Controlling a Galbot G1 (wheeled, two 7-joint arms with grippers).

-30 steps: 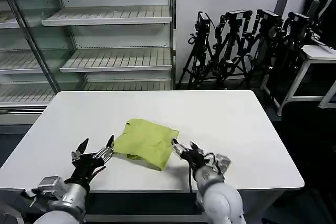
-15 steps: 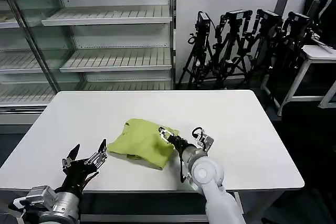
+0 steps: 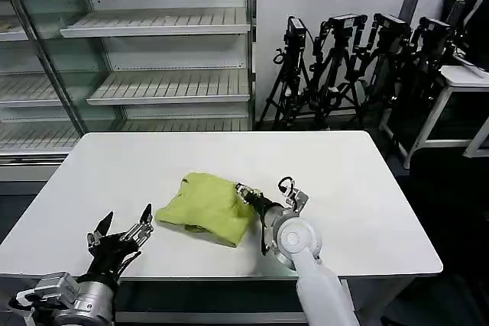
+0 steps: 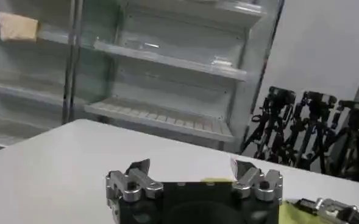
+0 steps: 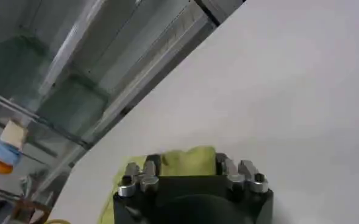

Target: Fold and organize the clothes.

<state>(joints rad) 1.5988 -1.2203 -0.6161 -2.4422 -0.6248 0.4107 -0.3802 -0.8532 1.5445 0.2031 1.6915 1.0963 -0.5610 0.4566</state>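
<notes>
The right gripper (image 3: 244,192), its grip unclear, meets the folded T-shirt (image 3: 206,208) to tidy its edge, while the left gripper (image 3: 119,232) waits spread wide and empty nearby.

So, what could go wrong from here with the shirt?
1. The right gripper is at the right edge of the folded shirt. If it catches only the top layer, the fold may open.
2. The left gripper is open and apart from the shirt, so nothing holds the far side; a push from the right may slide the whole bundle across the table.
3. The shirt looks bunched, not flat, so a further fold may come out uneven.
</notes>
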